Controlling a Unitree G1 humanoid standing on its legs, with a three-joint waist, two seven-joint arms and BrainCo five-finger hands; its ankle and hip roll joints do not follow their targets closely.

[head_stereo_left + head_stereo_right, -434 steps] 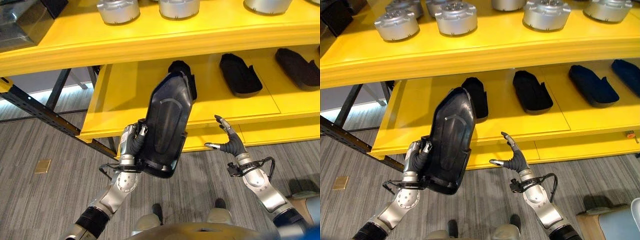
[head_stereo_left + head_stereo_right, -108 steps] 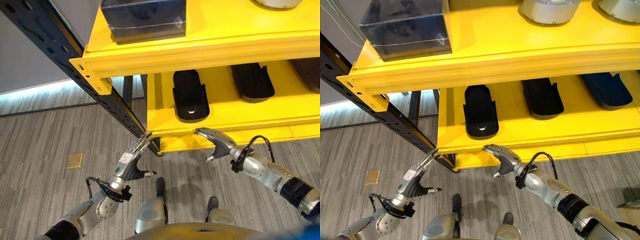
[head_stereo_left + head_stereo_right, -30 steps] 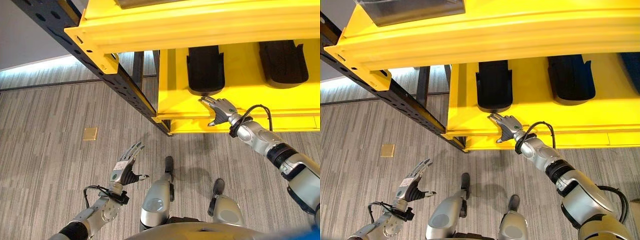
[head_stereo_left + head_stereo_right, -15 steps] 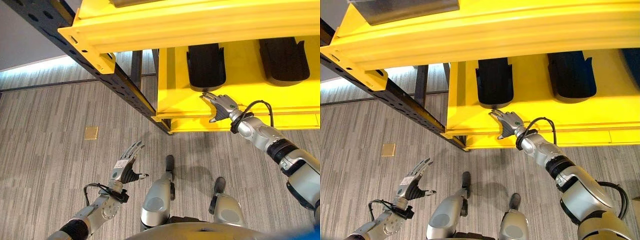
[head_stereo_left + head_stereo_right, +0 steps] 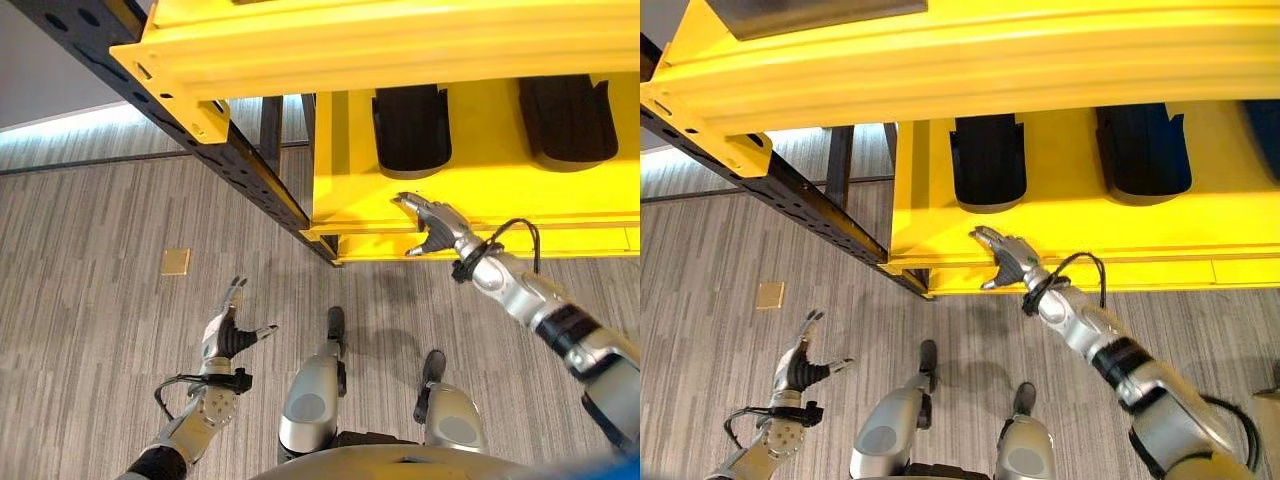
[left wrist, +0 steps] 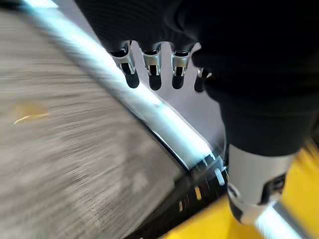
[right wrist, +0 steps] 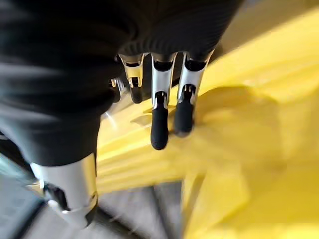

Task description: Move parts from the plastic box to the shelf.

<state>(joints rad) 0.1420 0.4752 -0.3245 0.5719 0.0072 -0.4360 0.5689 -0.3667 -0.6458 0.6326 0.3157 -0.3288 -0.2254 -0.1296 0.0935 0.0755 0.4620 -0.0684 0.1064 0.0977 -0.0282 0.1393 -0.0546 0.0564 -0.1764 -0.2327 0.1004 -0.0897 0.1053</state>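
Note:
Two black moulded parts lie side by side on the lower yellow shelf (image 5: 480, 195): one (image 5: 411, 130) near its left end, another (image 5: 568, 118) further right. My right hand (image 5: 432, 222) hovers open at the shelf's front edge, just in front of the left part and not touching it. In the right wrist view its fingers (image 7: 159, 124) are straight, over yellow shelf metal. My left hand (image 5: 228, 335) is open and empty low over the grey floor, with straight fingers (image 6: 151, 72) in the left wrist view.
The upper yellow shelf beam (image 5: 400, 45) overhangs the lower shelf. A black perforated post (image 5: 235, 160) runs diagonally down to the shelf's left corner. A dark box (image 5: 810, 12) sits on the upper shelf at left. A small tan plate (image 5: 175, 262) lies on the floor.
My right hand has drawn back a little from the left black part to the shelf's front edge. My left hand has dropped lower and turned edge-on.

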